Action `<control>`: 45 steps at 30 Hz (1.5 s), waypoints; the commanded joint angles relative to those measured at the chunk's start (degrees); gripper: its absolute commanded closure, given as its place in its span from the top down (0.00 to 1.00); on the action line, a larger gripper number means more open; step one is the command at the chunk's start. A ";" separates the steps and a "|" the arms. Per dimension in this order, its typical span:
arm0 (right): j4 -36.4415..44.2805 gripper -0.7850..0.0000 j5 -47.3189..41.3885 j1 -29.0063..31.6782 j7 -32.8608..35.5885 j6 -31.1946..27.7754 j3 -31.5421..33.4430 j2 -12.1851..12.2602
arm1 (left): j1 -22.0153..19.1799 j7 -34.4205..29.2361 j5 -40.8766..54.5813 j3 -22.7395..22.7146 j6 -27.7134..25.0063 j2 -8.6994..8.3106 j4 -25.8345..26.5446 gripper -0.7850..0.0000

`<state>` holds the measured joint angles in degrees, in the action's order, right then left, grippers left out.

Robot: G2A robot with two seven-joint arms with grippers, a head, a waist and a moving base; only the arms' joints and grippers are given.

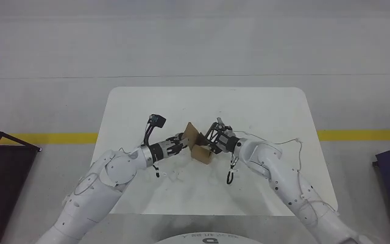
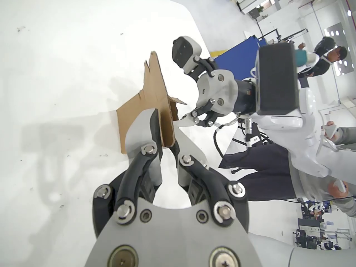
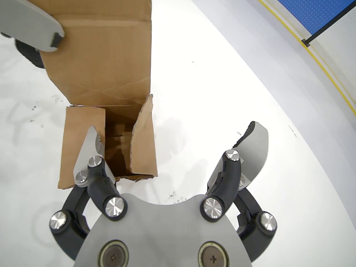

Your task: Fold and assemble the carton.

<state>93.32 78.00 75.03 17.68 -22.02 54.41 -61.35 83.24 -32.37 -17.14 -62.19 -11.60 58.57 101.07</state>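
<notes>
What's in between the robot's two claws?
The cardboard carton, partly folded, sits between the left gripper and the right gripper, as the top view shows. The left gripper is clamped on it.

left gripper (image 1: 184, 141), right gripper (image 1: 210, 141) flank carton (image 1: 197, 151), far side free

Carton (image 1: 198, 146) sits mid-desk (image 1: 262, 113) between the arms: left gripper (image 2: 166, 131) at its left flap, right gripper (image 3: 175, 137) at its right (jaws spread).

left gripper (image 2: 165, 136) clamped on carton (image 3: 105, 56) flap; right gripper (image 3: 172, 129) spread wide, facing left gripper
</notes>
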 commanded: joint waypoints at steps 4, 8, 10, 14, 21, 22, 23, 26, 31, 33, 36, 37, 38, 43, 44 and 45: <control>-0.85 1.00 0.43 -0.62 -0.05 -0.45 -0.56 -0.32 | 0.84 -0.53 -0.44 -0.85 0.03 -0.18 0.75 0.00; 1.33 1.00 0.90 0.92 -2.83 -0.67 0.61 -0.05 | 0.55 -0.53 -0.49 -0.68 0.38 -0.06 1.18 0.00; 3.79 1.00 1.56 2.62 -4.78 -0.46 1.98 0.33 | 0.05 -0.36 -0.50 -0.20 0.96 0.11 1.31 0.00; 9.13 1.00 0.92 7.12 -7.94 -0.30 7.36 1.48 | -0.24 -0.06 -0.52 0.11 1.05 0.28 1.11 0.00; 10.16 1.00 -1.99 9.72 -8.23 2.69 13.18 2.02 | -0.40 -0.20 -1.10 0.38 0.76 0.42 0.91 0.00; 9.58 1.00 -2.45 9.48 -8.22 3.05 13.31 1.95 | -0.37 -0.15 -1.15 0.42 0.80 0.44 0.96 0.00; 8.83 1.00 -2.99 9.08 -8.13 2.99 13.21 1.85 | -0.36 -0.09 -1.26 0.43 0.77 0.46 1.01 0.00; 6.01 1.00 -3.11 6.99 -6.57 3.48 11.95 1.42 | -0.33 -0.02 -1.49 0.37 0.65 0.49 0.93 0.00; 0.39 1.00 -2.86 2.44 -4.02 3.52 7.32 0.18 | -0.24 0.05 -1.70 0.28 0.43 0.54 0.88 0.00; -1.51 1.00 -2.46 1.03 -3.39 3.75 5.48 -0.33 | -0.18 0.09 -1.81 0.23 0.29 0.56 0.88 0.00; -3.73 1.00 -1.62 -0.99 -2.68 3.65 3.10 -1.03 | -0.06 0.06 -1.93 0.07 0.16 0.56 0.84 0.00; -4.20 1.00 -1.14 -1.54 -2.41 3.69 2.40 -1.24 | -0.03 0.00 -1.99 0.05 0.15 0.56 0.87 0.00; -4.42 1.00 -0.74 -1.78 -2.25 3.81 1.72 -1.42 | -0.02 -0.10 -2.00 0.02 0.11 0.56 0.88 0.00; -5.14 1.00 1.19 -2.68 -0.99 4.58 -0.02 -2.01 | 0.02 -0.48 -2.01 -0.11 -0.05 0.59 0.93 0.00; -5.24 1.00 1.24 -2.75 -1.06 4.74 -0.14 -2.10 | 0.03 -0.54 -2.00 -0.15 -0.07 0.59 0.95 0.00; -5.17 1.00 1.08 -2.72 -1.62 5.06 -0.13 -2.19 | 0.03 -0.68 -1.94 -0.17 -0.35 0.59 1.11 0.00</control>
<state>88.11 79.23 72.29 16.56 -17.26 54.28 -63.46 83.26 -32.92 -19.15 -62.33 -11.72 59.16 102.05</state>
